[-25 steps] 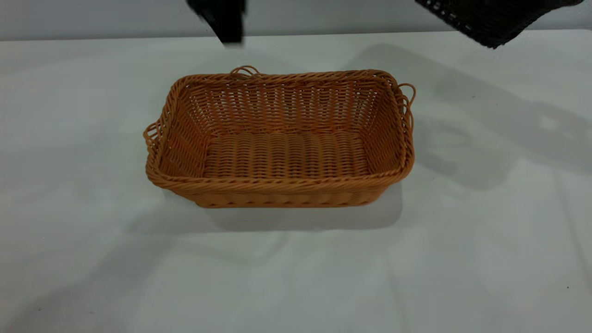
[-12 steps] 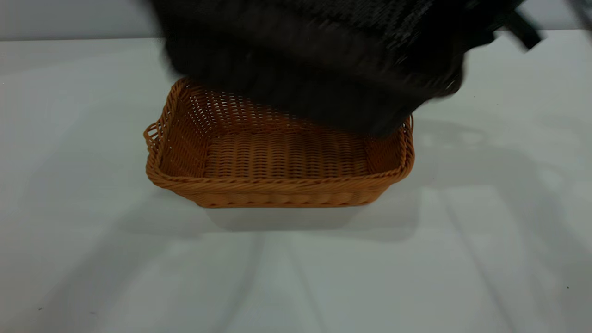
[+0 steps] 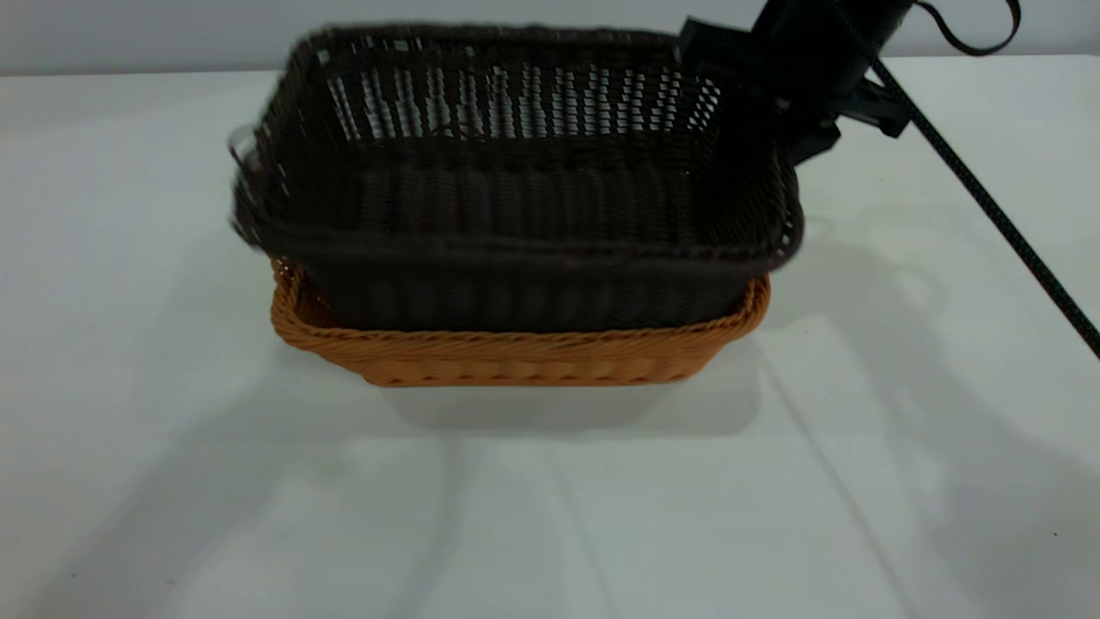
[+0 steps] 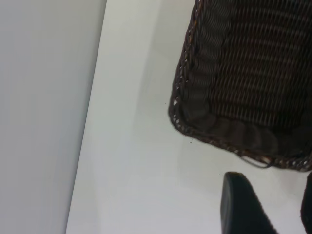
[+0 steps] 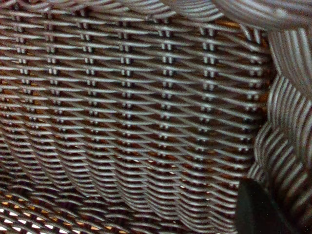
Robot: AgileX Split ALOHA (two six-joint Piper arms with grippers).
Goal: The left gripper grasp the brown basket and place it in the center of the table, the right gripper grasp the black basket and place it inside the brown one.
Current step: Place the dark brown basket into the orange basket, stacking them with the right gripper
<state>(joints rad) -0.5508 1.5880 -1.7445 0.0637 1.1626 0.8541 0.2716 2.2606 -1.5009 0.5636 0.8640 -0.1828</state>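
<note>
The black basket (image 3: 516,189) sat mouth-up, partly nested in the brown basket (image 3: 516,357) mid-tabletop (image 3: 129,430), long axes running left-right. The right hand (image 3: 773,94) was clamped on its right end.

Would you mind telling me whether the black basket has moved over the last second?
Yes. The black basket has travelled from the exterior view's upper right corner leftward and down, and now sits over and partly inside the brown basket, which has stayed put.
</note>
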